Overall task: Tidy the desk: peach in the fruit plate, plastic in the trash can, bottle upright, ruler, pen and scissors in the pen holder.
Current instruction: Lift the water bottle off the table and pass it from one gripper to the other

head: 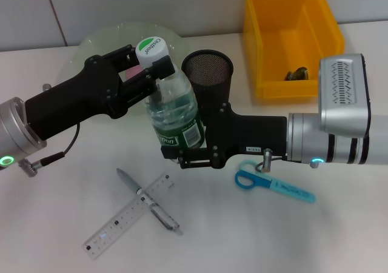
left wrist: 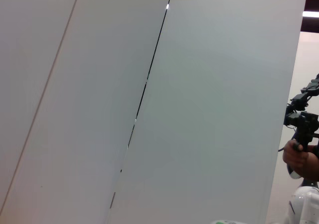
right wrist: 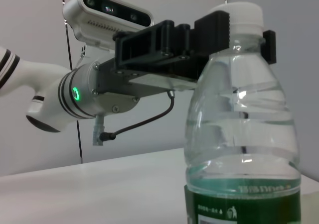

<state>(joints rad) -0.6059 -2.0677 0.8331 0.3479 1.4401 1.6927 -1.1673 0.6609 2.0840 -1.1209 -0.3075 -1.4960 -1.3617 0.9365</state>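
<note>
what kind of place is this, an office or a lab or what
Most likely a robot lab staged as an office desk: a white table against a plain panelled wall, desk items like the ruler and scissors, and a yellow bin.

White desk (head: 291, 236) carries ruler (head: 127, 215), pen (head: 148, 201), scissors (head: 274, 184), bin (head: 291, 36).

The clear bottle (head: 174, 109) with a green label and white cap is held above the bench by the left gripper, before the black mesh pen holder (head: 208, 74). Nearer, the clear ruler (head: 126, 216) lies crossed by the pen (head: 149, 201). The blue scissors (head: 274, 184) lie flat to the right.
</note>
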